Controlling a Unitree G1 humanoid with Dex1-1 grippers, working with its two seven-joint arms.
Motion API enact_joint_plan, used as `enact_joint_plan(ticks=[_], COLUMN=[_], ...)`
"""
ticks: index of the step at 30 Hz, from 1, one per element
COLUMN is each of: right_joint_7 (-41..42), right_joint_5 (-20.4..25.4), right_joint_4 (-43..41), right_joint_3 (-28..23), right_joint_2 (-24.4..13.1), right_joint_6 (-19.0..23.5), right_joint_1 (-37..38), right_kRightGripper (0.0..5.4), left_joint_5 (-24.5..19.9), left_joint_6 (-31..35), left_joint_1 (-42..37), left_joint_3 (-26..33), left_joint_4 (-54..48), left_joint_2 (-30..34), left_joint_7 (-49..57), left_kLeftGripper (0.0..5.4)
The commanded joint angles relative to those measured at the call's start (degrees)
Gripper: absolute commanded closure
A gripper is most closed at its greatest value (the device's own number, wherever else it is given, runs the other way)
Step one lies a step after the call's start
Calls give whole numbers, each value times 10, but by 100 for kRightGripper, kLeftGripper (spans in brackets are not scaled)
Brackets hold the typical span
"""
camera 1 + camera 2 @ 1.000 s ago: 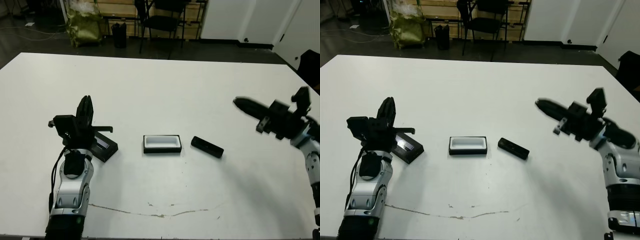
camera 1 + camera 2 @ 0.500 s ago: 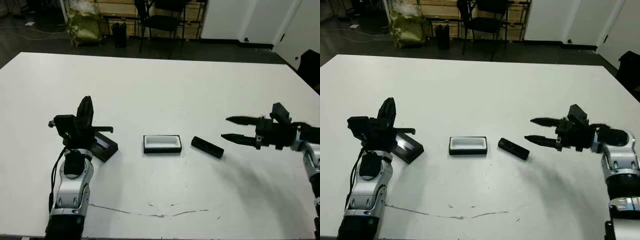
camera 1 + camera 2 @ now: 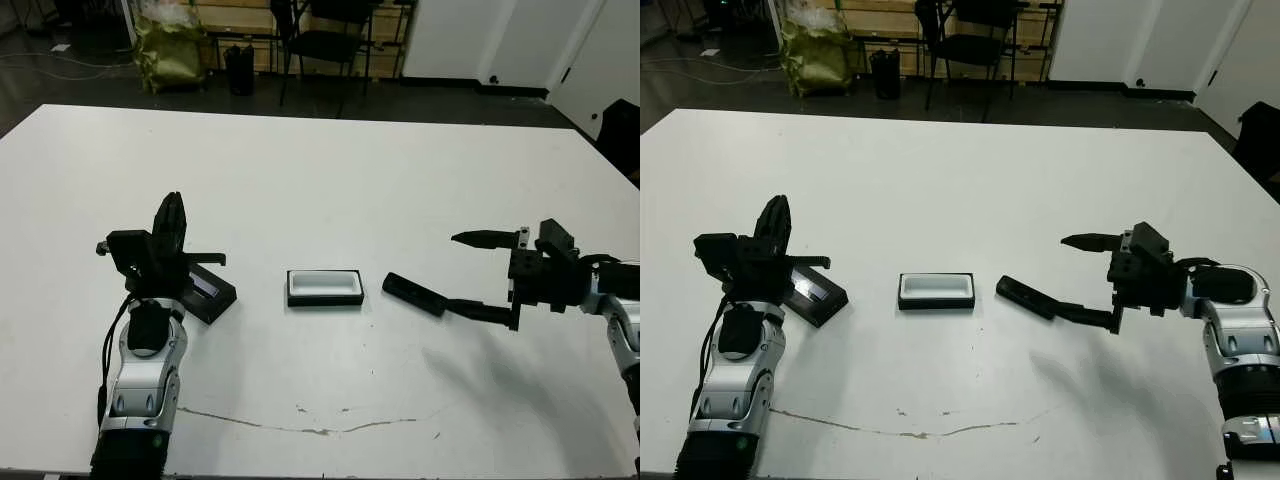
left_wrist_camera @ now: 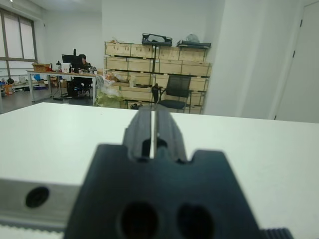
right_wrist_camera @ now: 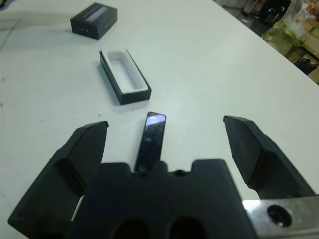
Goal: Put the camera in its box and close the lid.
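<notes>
The camera (image 3: 413,294), a slim black bar, lies flat on the table just right of the box (image 3: 324,287), a black tray with white lining that is empty. Left of the box sits the lid (image 3: 207,293), black with a pale stripe. My right gripper (image 3: 468,275) is open wide at the camera's right end. In the right wrist view the camera (image 5: 152,139) lies between the two fingertips (image 5: 89,137), with the box (image 5: 124,75) and the lid (image 5: 93,20) beyond it. My left gripper (image 3: 172,222) stands shut well above the table, to the left of the lid, holding nothing.
The white table (image 3: 320,180) stretches wide behind the objects. A thin brownish crack line (image 3: 300,428) runs near its front edge. A chair (image 3: 325,40) and a yellow-green bag (image 3: 165,50) stand on the floor beyond the table.
My right gripper has come down and leftward to the camera's right end, and its fingers have spread much wider. The left arm, box, lid and camera have not moved.
</notes>
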Motion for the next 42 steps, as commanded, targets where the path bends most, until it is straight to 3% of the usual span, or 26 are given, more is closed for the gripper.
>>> enact_joint_plan(ticks=[1,13,23,28,32,36,42], right_joint_7=[-15,-27,-44,-58,-84,-113,-137], right_joint_5=[-1,26,33,33,34,21,9], right_joint_4=[-9,-16,-12,-16,-33,-41,-57], right_joint_3=[-3,-3,-7,-4,-7,-4,7], right_joint_2=[-2,26,48,52,56,61,62], right_joint_6=[6,31,21,45,84,71,90], right_joint_1=[21,53,69,73,76,84,91], right_kRightGripper=[2,2,2,7,67,160,298], left_joint_5=[7,3,2,5,4,2,3], left_joint_6=[9,9,10,8,23,18,14], left_joint_1=[2,2,4,4,5,4,2], left_joint_3=[0,1,1,0,0,1,0], left_joint_4=[5,7,5,6,-3,1,4], left_joint_2=[2,1,0,0,-2,-1,3], left_joint_7=[4,1,0,2,6,3,-1], left_kLeftGripper=[540,540,540,540,540,540,540])
